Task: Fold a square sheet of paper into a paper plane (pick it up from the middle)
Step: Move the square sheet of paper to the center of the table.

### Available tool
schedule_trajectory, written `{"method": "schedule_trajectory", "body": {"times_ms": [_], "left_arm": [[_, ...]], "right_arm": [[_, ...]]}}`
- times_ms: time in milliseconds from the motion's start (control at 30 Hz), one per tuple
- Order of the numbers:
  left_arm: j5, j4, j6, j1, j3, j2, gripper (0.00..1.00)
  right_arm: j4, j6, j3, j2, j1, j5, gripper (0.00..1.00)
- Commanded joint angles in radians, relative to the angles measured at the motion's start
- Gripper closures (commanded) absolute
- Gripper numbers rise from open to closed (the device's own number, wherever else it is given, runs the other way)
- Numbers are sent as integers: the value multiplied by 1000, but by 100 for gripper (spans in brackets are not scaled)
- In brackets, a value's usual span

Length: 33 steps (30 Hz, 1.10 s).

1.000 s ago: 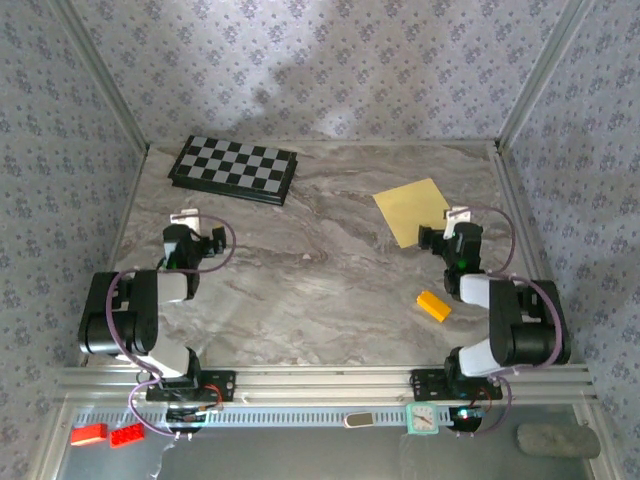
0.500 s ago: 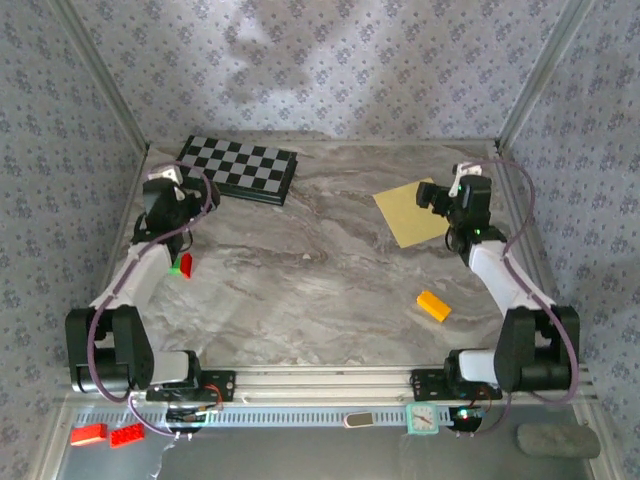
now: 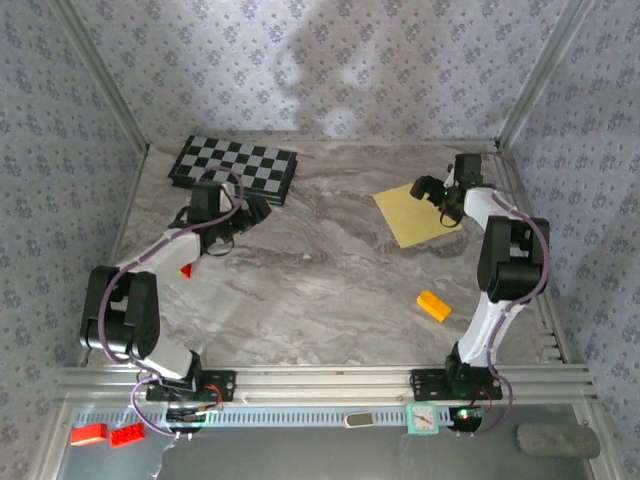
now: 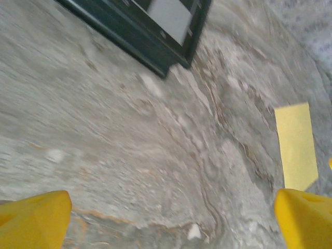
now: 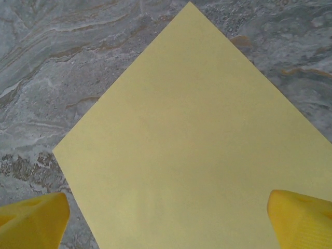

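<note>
Top cam overhead, whole table (image 3: 330,290); wrist cams close, both catch sheet (image 5: 192,145)

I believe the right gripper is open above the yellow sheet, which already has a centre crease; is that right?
Not quite: the sheet lies flat with no crease, as the right wrist view shows. The right gripper is indeed open above it.

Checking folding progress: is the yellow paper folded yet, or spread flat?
Spread flat: the square sheet of paper lies uncreased on the table, all visible edges straight.
</note>
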Motion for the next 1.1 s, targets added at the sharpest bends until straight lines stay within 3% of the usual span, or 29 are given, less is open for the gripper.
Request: {"method": "schedule_trajectory", "body": {"times_ms": [0,233,500,800,900,1067], "left_arm": [[35,26,-50,-41,28,43,0],[61,71,-89,-87,34,90,0],[38,32,-87,-91,51,106,0],[-5,-15,-93,-90,62,128,0],[-17,-36,-95,-90,64,129,0],[-7,-48,-98,-90,69,136,0]], "right_arm": [[-88,36,82,71,-8,-40,0],[-142,66,120,149,17,-6,0],[-166,207,-26,62,125,61,0],[-213,593,-244,-125,424,164,0],[-125,720,-332,-188,505,125,1],[-152,622,-250,-217,528,78,4]]}}
